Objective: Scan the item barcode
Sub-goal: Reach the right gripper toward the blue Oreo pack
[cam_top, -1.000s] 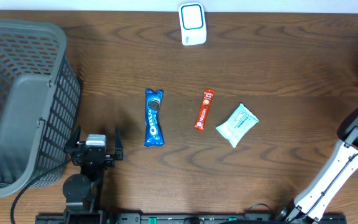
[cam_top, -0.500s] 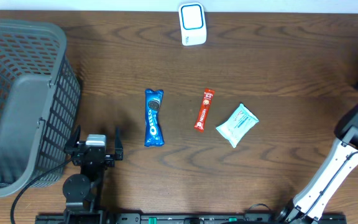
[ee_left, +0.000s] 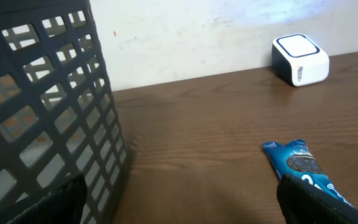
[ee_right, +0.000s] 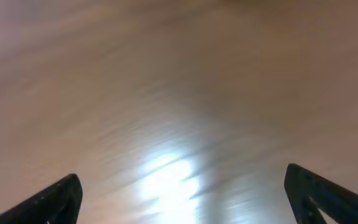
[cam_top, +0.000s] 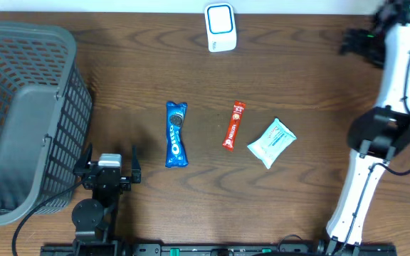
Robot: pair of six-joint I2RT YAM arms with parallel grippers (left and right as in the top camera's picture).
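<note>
At the left edge of the wooden table [cam_top: 312, 78] stands a grey plastic lattice basket [cam_top: 27, 114], and in the left wrist view its wall [ee_left: 42, 106] fills the left side. Just right of the basket's near corner sits the left gripper [cam_top: 110, 162]. Its jaws are spread wide and hold nothing, and in its own camera only the two dark fingertips [ee_left: 61, 202] show at the bottom corners.

Next, a little right of and beyond that gripper, comes the blue Oreo pack [cam_top: 176, 134], lying flat. Its long axis runs almost straight from the near side to the far side, with the lettering reading along its length. In the left wrist view its far crimped end [ee_left: 297, 163] points to the left of the scanner. The white scanner [cam_top: 220, 27] with a blue-ringed face stands at the far edge of the table, well apart from the packs.

To the right of the Oreo pack lies a slim red sachet stick [cam_top: 234, 125], also lengthwise near to far, its far end leaning slightly right. Just beside its near end is a pale teal packet [cam_top: 271, 142], set diagonally, with its far corner toward the right. None of the three touches another.

The right gripper [cam_top: 354, 41] is at the far right of the table, blurred. Its wrist view shows only blurred wood between two widely parted fingertips [ee_right: 48, 202], with nothing held.
</note>
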